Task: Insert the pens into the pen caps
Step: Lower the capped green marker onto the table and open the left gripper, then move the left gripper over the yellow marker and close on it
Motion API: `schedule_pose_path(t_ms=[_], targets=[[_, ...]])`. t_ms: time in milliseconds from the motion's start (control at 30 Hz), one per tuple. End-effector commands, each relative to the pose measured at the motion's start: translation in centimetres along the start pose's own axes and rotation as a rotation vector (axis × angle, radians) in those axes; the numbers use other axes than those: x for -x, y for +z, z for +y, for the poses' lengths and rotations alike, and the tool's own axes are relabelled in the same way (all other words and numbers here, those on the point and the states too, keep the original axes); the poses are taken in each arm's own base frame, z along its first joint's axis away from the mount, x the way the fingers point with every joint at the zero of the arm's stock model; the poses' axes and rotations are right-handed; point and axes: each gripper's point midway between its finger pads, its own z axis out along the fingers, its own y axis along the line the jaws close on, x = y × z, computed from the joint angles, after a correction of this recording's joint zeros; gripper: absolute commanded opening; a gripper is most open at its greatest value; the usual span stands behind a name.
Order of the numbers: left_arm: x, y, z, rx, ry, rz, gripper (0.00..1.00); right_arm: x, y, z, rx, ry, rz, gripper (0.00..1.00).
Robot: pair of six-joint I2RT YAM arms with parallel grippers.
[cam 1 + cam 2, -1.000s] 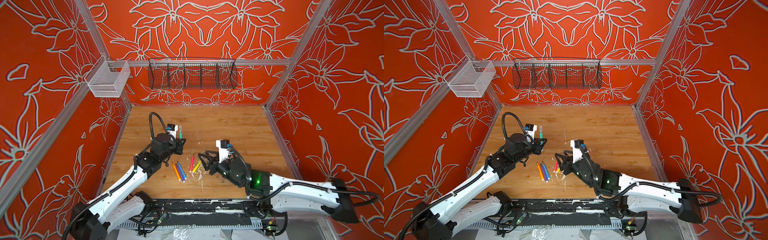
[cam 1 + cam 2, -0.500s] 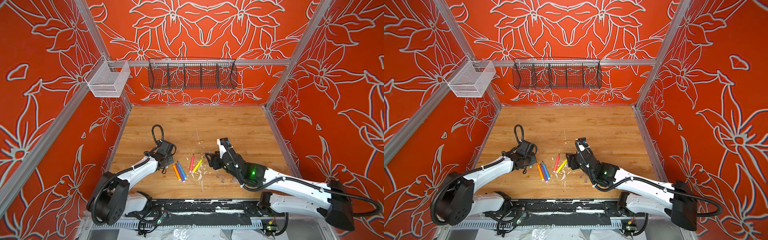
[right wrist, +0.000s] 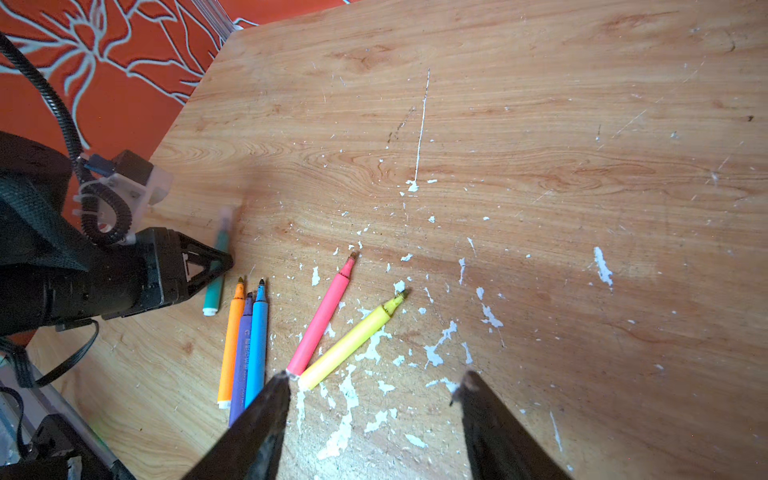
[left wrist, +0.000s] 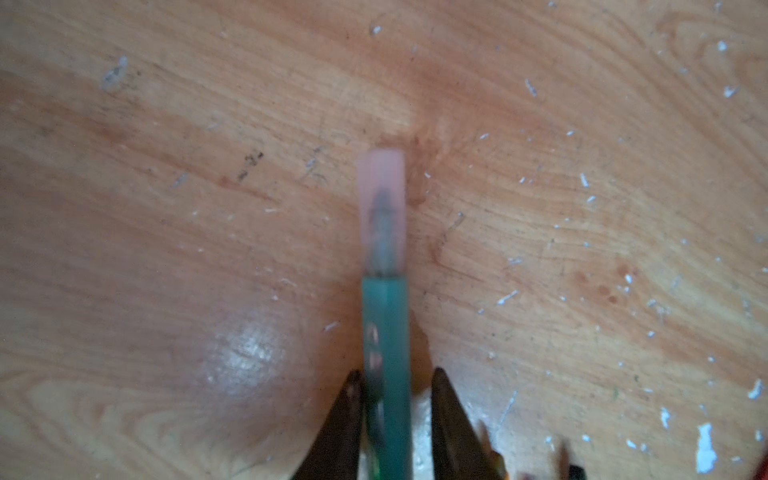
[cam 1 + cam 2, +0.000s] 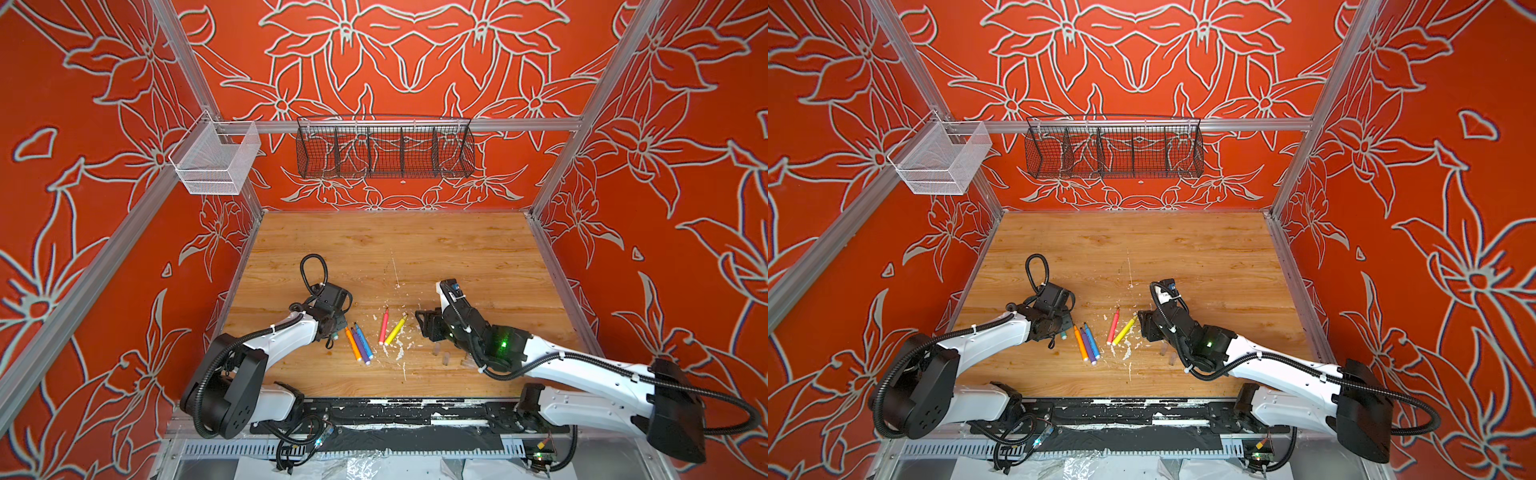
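My left claw (image 4: 395, 374) straddles the capped green pen (image 4: 386, 332), jaws slightly parted: 1 of 6 done. Right of it lie 5 bare pens (image 3: 255, 345), then loose caps (image 5: 446, 358) beside my right claw (image 3: 375, 376), open and empty.

black wire basket (image 5: 384, 147) and white mesh bin (image 5: 216, 160) above flecked wooden tabletop (image 5: 395, 249)

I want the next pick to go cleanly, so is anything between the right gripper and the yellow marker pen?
Nothing visible does. The right gripper, jaws open, hovers close to the yellow marker pen. Only the pink-red marker pen lies beside it, their back ends nearly touching.
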Motion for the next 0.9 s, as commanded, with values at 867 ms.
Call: schedule_pose_path(t_ms=[867], targets=[[-7.8, -11.5, -16.2, -0.422, 0.72, -0.068, 0.39, 6.4, -2.5, -3.1, -0.124, 0.252, -0.289, 0.77]])
